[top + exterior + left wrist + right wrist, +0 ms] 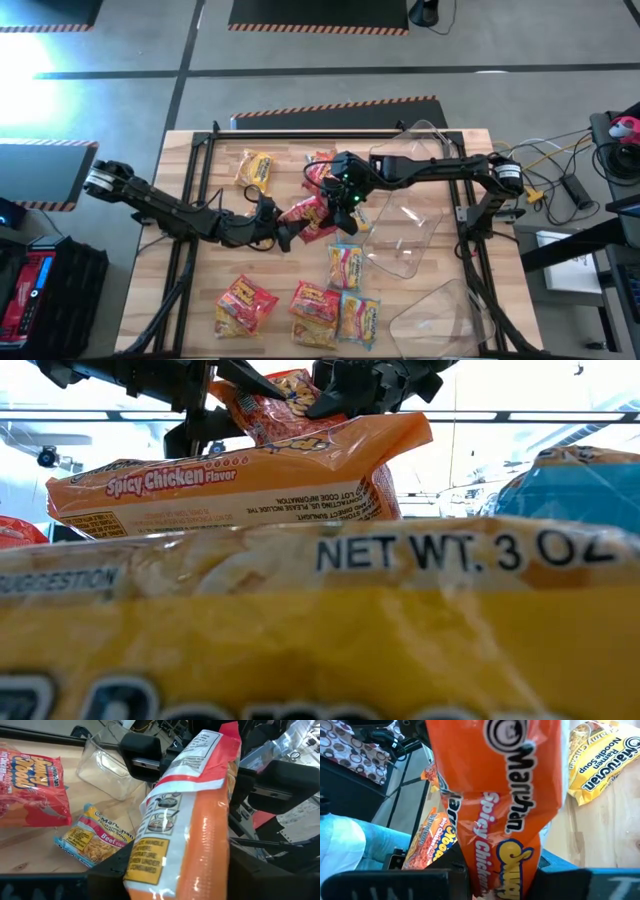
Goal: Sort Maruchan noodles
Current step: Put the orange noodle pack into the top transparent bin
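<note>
Closest in the low view, a yellow packet (300,630) is filling the frame, with an orange Spicy Chicken one (240,485) lying behind it. Mid-counter (200,300), both arms are meeting on one orange-red noodle packet (312,212) lifted off the wood — the right gripper (345,195) is clamped on it, while for the left gripper (283,232) I cannot tell the fingers' state. Judging it a handover: one side should be gripping firmly before the other is letting go.

High view straight down, low view table-level, 2 wrist views close on packet (505,820)
</note>
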